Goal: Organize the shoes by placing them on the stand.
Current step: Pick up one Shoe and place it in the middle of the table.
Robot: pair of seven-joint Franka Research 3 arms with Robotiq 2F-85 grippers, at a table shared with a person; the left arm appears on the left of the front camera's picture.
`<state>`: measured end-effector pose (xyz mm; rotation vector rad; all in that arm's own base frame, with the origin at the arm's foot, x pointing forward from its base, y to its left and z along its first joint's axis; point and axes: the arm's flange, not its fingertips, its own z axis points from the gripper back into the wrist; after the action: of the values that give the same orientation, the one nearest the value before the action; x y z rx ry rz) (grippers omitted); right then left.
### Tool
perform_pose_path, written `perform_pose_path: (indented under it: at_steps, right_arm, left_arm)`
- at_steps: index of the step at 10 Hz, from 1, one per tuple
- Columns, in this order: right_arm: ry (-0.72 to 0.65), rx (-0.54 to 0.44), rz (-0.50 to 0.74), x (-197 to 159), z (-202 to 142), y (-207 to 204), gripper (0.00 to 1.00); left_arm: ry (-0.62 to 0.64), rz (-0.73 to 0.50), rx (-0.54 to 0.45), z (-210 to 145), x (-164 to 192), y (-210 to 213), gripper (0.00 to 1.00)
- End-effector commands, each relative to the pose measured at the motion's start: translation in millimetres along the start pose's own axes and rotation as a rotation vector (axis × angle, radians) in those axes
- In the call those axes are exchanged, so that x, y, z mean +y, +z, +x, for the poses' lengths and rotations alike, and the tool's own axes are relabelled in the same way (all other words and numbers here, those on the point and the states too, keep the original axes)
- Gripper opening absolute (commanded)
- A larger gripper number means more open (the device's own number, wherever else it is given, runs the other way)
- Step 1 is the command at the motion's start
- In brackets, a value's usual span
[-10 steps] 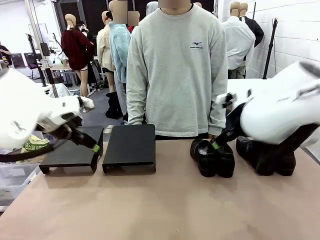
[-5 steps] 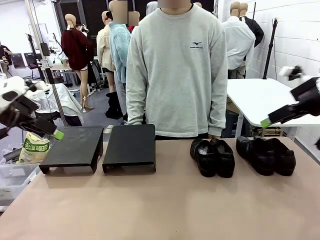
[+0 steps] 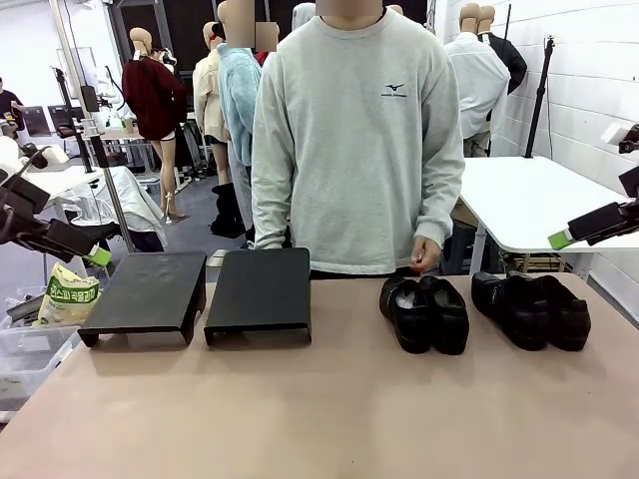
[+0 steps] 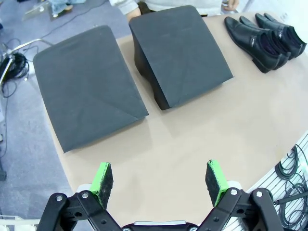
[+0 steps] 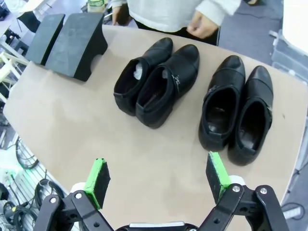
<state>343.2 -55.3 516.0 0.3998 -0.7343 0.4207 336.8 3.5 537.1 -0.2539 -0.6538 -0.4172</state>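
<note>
Two pairs of black shoes stand side by side on the right half of the table, one pair (image 3: pixel 429 314) nearer the middle and the other (image 3: pixel 531 309) to its right. Both pairs also show from above, the first pair (image 5: pixel 159 82) left of the second pair (image 5: pixel 238 113). Two black sloped stands, one (image 3: pixel 140 291) beside the other (image 3: pixel 260 289), sit on the left half, both bare on top. My left gripper (image 3: pixel 98 256) hangs open beyond the table's left edge, high to the left of the stands (image 4: pixel 89 86). My right gripper (image 3: pixel 561 239) hangs open high to the right of the right shoes.
A person in a grey sweatshirt stands at the far edge behind the middle, one hand (image 3: pixel 427 254) just above the shoes. The tan table (image 3: pixel 329 409) is bare in front. A plastic bin with a snack bag (image 3: pixel 68 297) sits off the left edge.
Both arms have drawn back up and outward from the table, the left away from the stands and the right away from the shoes. The person's right-side hand now shows above the shoes.
</note>
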Motion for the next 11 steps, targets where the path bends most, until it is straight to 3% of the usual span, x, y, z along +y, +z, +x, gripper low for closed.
perform_pose_path:
  at_steps: [1,11]
  right_arm:
    - [-0.002,0.003,-0.018,0.4,0.8,3.5,1.0]
    - [-0.002,0.003,-0.018,0.4,0.8,3.5,1.0]
  left_arm:
    - [-0.003,0.004,0.002,-1.1,2.1,1.5,1.0]
    - [-0.003,0.004,0.002,-1.1,2.1,1.5,1.0]
